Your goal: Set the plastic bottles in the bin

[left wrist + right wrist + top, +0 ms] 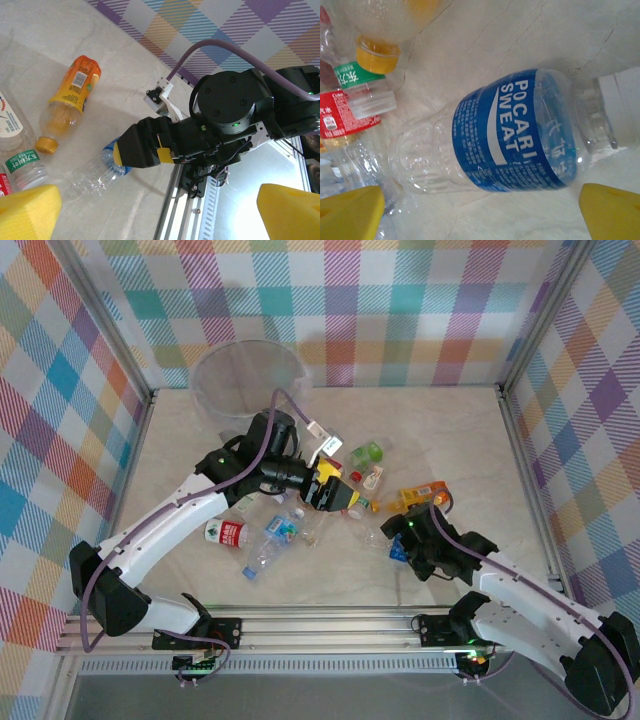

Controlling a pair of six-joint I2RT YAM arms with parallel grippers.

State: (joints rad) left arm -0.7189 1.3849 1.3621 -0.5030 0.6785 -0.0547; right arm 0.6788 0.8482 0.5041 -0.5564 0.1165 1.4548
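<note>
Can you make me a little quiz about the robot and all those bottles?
1. True or false: the clear plastic bottle with the blue Pocari Sweat label lies on its side.
2. The right gripper has its jaws: A) wide open, B) shut on a bottle.
3. In the top view, which corner of the pale stone-patterned table holds the tall round translucent grey bin?
Key: 1 true; 2 A; 3 the far left corner.

**Plaid walls around a pale bench**

The bench [470, 430] has a pale, beige-veined, stone-look top under soft, even light. Pastel plaid walls [400, 310] rise behind it and on both sides. Aluminium posts [100, 318] stand at its far corners. A slotted aluminium rail [330, 625] runs along its near edge.
</note>
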